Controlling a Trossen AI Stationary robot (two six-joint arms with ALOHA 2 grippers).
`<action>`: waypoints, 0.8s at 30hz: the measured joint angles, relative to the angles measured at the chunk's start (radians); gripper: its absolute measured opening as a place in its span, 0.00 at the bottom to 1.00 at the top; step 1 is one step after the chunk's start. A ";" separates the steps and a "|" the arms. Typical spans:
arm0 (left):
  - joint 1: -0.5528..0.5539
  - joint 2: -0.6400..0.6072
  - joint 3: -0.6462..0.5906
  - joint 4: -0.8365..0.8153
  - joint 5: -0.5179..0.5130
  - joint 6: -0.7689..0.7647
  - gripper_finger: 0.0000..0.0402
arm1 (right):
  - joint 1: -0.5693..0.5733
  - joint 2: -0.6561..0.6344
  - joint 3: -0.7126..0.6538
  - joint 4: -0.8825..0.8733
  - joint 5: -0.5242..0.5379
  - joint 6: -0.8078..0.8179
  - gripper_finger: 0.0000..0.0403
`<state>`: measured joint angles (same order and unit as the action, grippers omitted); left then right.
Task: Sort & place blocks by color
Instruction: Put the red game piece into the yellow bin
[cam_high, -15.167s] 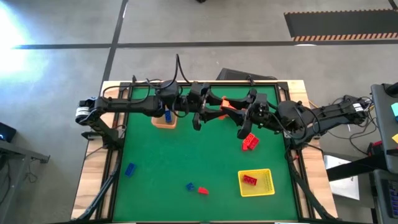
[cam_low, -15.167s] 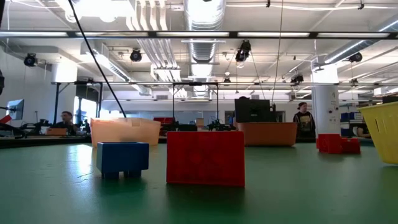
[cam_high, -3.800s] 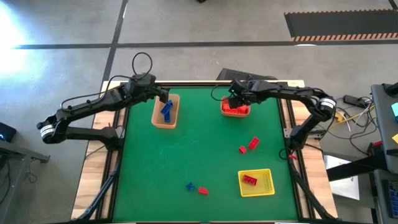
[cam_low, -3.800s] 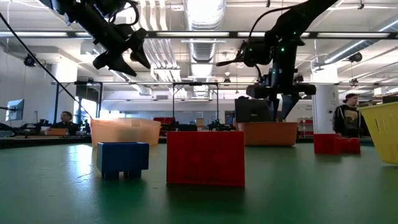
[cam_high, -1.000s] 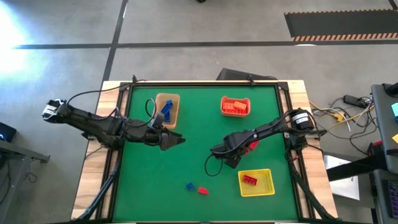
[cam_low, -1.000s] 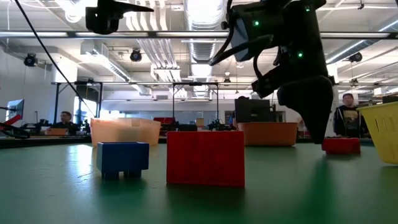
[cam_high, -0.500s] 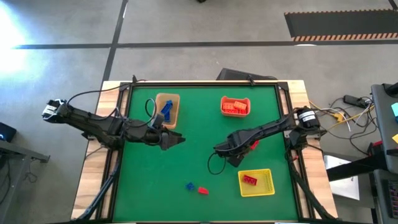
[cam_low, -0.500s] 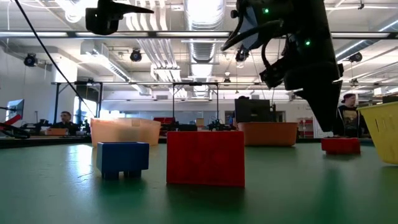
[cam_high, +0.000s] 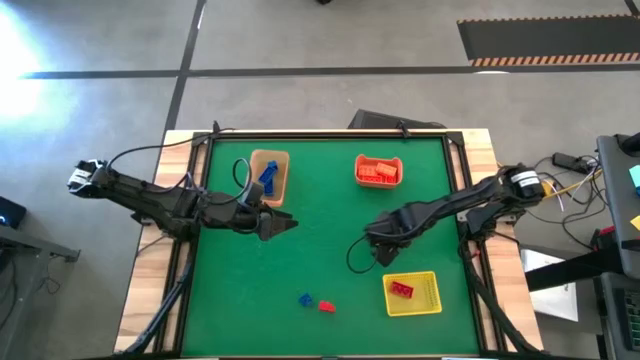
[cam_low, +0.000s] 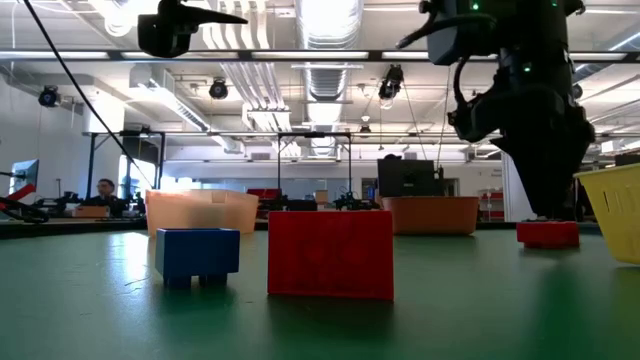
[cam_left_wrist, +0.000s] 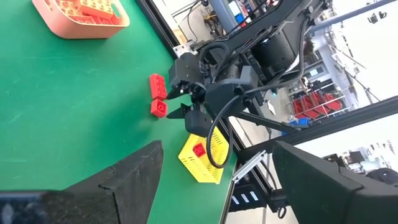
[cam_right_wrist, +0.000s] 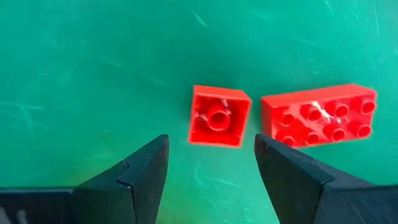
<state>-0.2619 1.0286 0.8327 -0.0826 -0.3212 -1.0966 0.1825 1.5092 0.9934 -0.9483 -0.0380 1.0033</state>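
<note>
Right now the right gripper (cam_right_wrist: 210, 163) hangs spread over the small red block (cam_right_wrist: 219, 116), which sits on the green table (cam_high: 300, 250) just beside a longer red block (cam_right_wrist: 318, 116). Best drop straight, straddle only the small one, avoid nudging its neighbour. Left gripper (cam_high: 285, 224) waits spread near the tan bin (cam_high: 266, 178).

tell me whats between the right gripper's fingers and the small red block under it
Nothing but bare green table. In the right wrist view the right gripper hangs open just short of the small red block, with a long red block beside it.
</note>
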 joint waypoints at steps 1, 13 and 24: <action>0.000 0.000 0.000 0.000 0.000 0.000 0.71 | 0.000 -0.007 -0.010 0.003 0.000 0.005 0.57; 0.000 0.000 -0.001 -0.001 -0.003 0.000 0.71 | 0.000 0.021 -0.058 0.116 0.003 0.026 0.55; 0.000 0.000 -0.002 -0.001 -0.006 0.001 0.71 | 0.000 0.074 -0.051 0.126 0.004 0.039 0.33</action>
<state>-0.2619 1.0286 0.8307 -0.0838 -0.3275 -1.0954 0.1825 1.5834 0.9424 -0.8227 -0.0341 1.0421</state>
